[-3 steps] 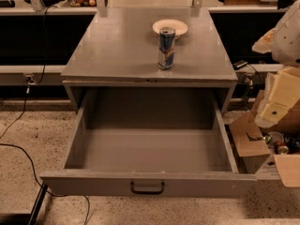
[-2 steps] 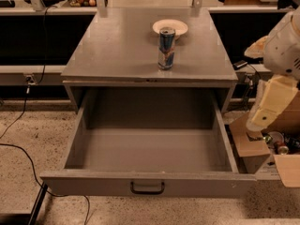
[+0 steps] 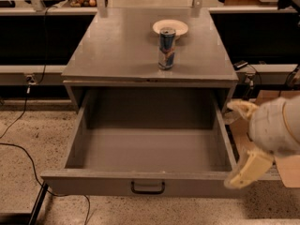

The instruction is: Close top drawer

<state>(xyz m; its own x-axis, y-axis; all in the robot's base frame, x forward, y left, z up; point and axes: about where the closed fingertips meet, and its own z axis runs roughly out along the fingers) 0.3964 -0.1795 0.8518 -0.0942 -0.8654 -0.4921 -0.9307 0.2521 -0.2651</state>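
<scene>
Since the earlier frames, my gripper (image 3: 232, 146) has come down from the upper right of the frame to the lower right. It now sits beside the front right corner of the top drawer (image 3: 93, 184). The drawer, the can and the plate have not shifted.

1. Far left: a dark cable (image 3: 18, 149) runs across the speckled floor (image 3: 33, 135) towards the lower left corner of the frame.
2. Centre: the top drawer stands pulled fully out of the grey cabinet (image 3: 112, 50), towards the bottom of the frame. Its inside is bare grey metal. Its flat front panel lies along the lower edge, with a small dark loop handle (image 3: 147, 187) at its middle.
3. Upper centre: a blue and silver can (image 3: 166, 48) stands upright on the cabinet top. A white plate (image 3: 180, 27) lies just behind it, nearer the top of the frame.
4. Right: my gripper is released, with its two cream fingers spread wide and nothing between them. The upper finger (image 3: 241, 109) lies near the drawer's right wall, by the cabinet opening. The lower finger (image 3: 248, 170) points at the drawer's front right corner. I cannot tell whether it touches the corner.
5. Far right: tan cardboard (image 3: 288, 172) lies on the floor behind my wrist.
</scene>
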